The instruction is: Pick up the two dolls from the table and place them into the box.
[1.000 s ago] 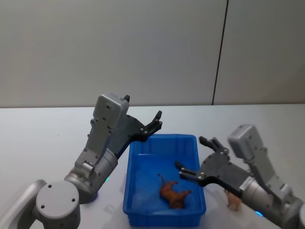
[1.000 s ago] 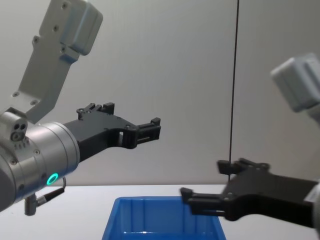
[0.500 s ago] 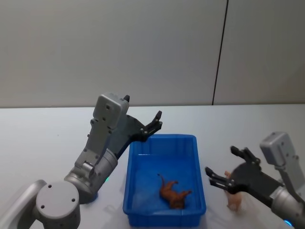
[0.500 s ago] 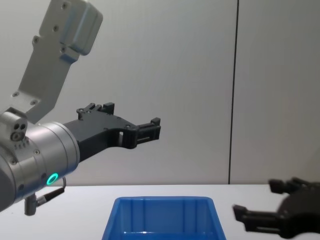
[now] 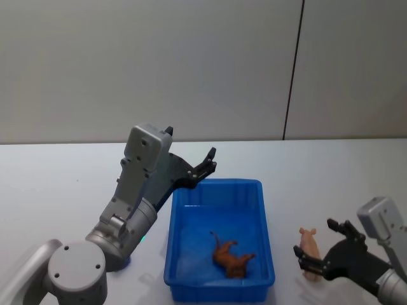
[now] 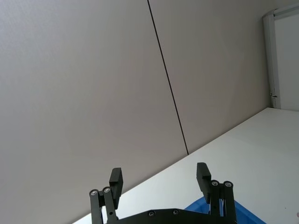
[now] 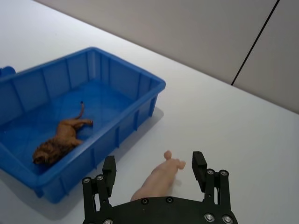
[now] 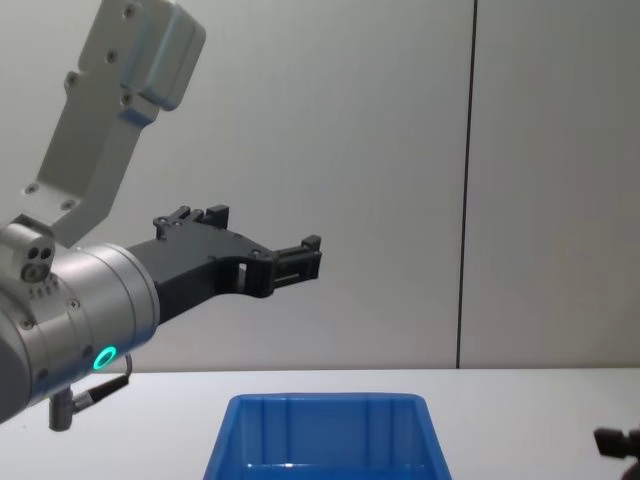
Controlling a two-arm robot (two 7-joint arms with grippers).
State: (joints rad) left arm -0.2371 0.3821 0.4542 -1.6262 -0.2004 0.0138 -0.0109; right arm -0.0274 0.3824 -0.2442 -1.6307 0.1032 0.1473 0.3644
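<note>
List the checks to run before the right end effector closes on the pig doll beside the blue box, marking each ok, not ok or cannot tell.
1. Right end effector open: ok.
2. Pig doll lies on the table between its fingers, seen from the right wrist: ok.
3. Fingers low enough to grip the pig doll: cannot tell.
4. Blue box has bare floor beside the lion doll: ok.
5. Left end effector open, raised over the blue box's far left rim, away from the pig doll: ok.
</note>
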